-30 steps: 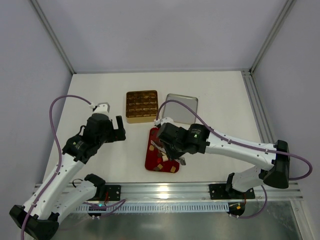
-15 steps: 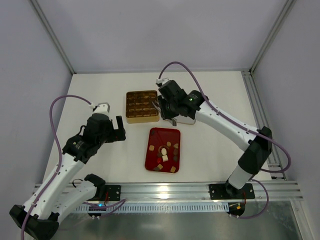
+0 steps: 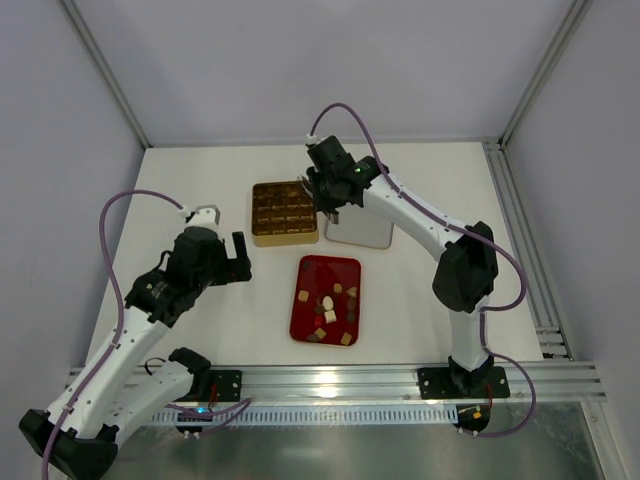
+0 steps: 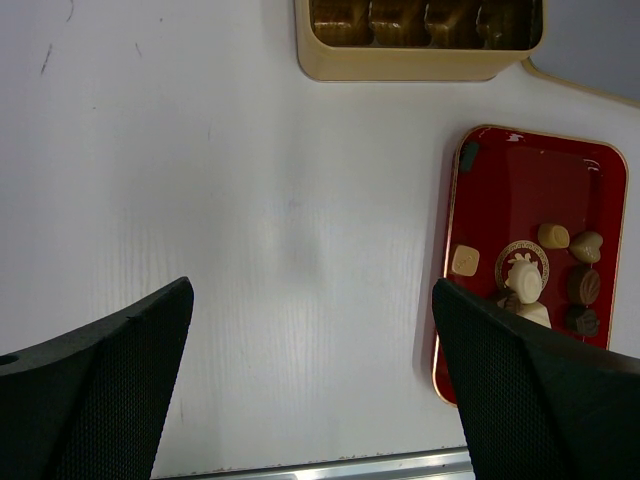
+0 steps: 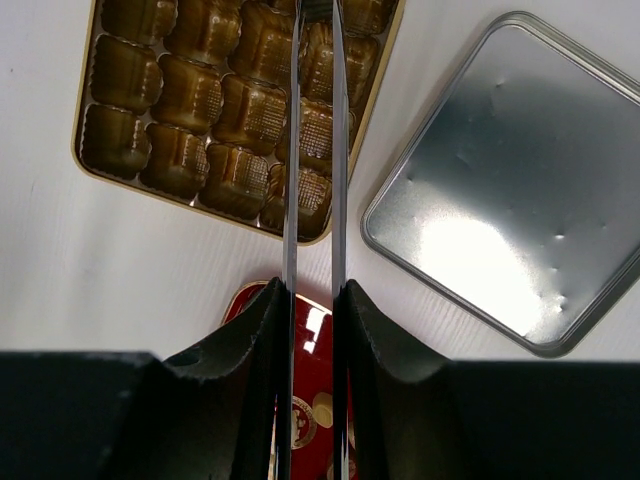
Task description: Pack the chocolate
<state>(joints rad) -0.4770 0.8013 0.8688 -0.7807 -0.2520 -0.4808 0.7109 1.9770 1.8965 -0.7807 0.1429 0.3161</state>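
Several chocolate pieces (image 3: 330, 308), dark brown, tan and cream, lie on the red tray (image 3: 312, 275) at the table's middle front; they also show in the left wrist view (image 4: 525, 275). The gold gridded box (image 3: 272, 222) stands behind the tray. My right gripper (image 3: 322, 192) hovers over the box's right edge, shut on thin metal tweezers (image 5: 290, 150) that reach over the box's cells (image 5: 180, 100); their tips are out of view. My left gripper (image 3: 240, 262) is open and empty over bare table left of the tray (image 4: 520, 180).
A silver square lid (image 3: 368, 232) lies right of the gold box, partly under the right arm; it fills the right of the right wrist view (image 5: 510, 190). A metal rail runs along the table's near edge (image 3: 330, 378).
The right arm has swung from over the red tray back to the gold box's right edge, leaving the tray uncovered. The left arm has not moved.
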